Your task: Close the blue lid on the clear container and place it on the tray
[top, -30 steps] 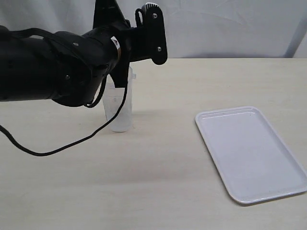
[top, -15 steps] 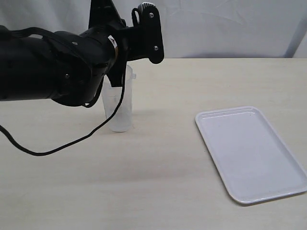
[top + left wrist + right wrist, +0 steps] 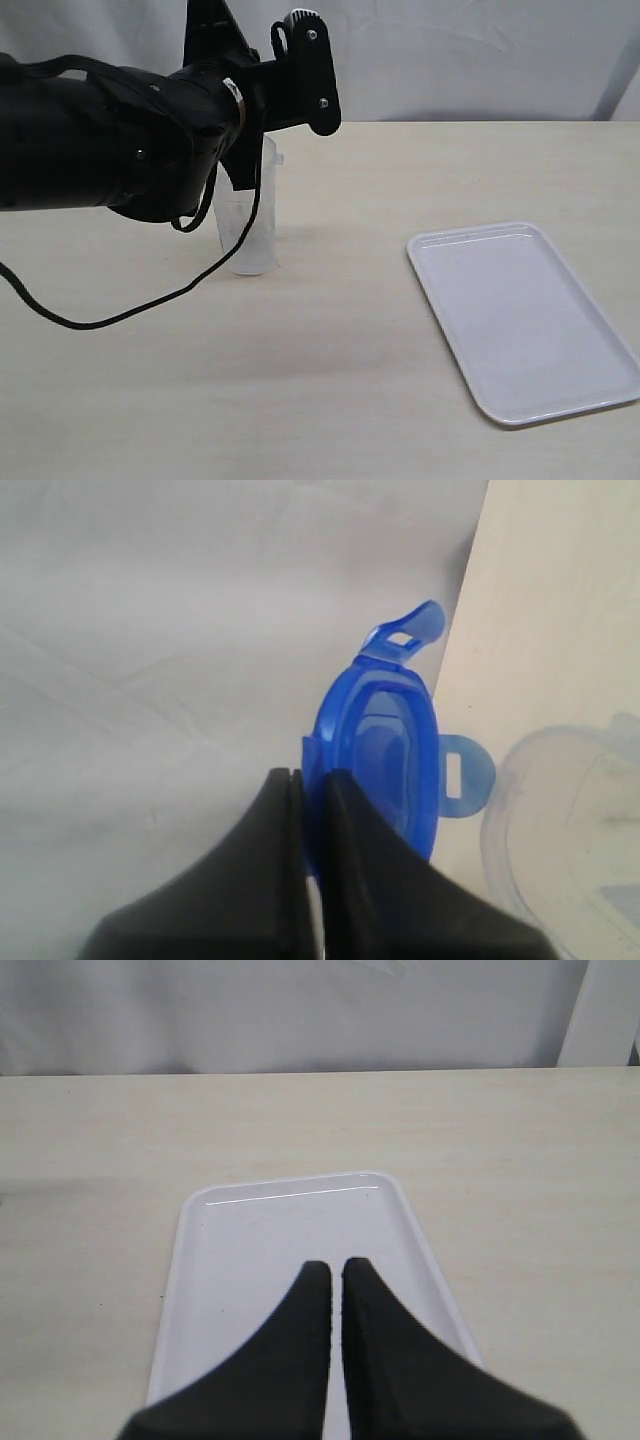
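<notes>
Over the last second the left arm has drifted slightly left and down above the clear container [image 3: 250, 235], which has not moved and stands upright, left of centre on the table [image 3: 350, 380]. The left gripper [image 3: 308, 772] pinches the edge of the blue lid [image 3: 385, 760], held on edge just beside the container's open rim, so capping looks not yet done. The right gripper [image 3: 328, 1265] is pressed together and empty over the tray [image 3: 520, 320], well apart to the right. Count: 1 lid, 1 container, 1 tray, 2 grippers.
</notes>
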You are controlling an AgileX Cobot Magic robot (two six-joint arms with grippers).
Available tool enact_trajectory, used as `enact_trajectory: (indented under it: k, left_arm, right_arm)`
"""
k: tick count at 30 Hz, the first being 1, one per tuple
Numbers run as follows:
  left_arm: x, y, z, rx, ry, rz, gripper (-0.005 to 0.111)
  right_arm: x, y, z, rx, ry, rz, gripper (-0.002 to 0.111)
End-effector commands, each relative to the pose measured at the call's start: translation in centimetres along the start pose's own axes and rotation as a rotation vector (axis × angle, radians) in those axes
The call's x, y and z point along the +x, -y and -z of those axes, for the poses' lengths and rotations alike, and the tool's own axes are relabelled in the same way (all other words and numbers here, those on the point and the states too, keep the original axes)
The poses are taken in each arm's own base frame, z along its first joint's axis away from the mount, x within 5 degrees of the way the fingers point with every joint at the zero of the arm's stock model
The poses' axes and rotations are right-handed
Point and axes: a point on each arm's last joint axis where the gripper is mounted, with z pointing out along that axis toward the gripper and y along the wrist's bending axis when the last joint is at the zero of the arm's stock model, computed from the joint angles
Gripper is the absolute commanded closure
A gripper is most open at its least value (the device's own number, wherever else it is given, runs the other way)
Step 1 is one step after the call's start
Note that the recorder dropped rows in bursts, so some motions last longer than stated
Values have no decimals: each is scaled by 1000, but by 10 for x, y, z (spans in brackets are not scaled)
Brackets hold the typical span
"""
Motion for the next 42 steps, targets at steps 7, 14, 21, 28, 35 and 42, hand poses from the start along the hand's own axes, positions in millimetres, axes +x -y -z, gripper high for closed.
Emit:
enact_trajectory:
  k: [7, 14, 21, 28, 35, 42]
  left_arm:
    - [6, 13, 4, 59, -5, -23, 107]
    - [11, 22, 4, 64, -14, -35, 107]
    - [8, 21, 5, 55, 2, -20, 107]
    - [-2, 24, 12, 46, 38, -23, 107]
    - [0, 25, 12, 54, 24, -4, 107]
    - [0, 27, 12, 80, 21, 22, 107]
  right_arm:
    - [0, 0, 0, -1, 4, -1, 104]
    - [0, 0, 0, -1, 4, -1, 104]
    - [0, 0, 0, -1, 4, -1, 104]
    - [0, 0, 0, -1, 4, -1, 104]
    - [0, 0, 0, -1, 4, -1, 104]
    - [0, 0, 0, -1, 4, -1, 104]
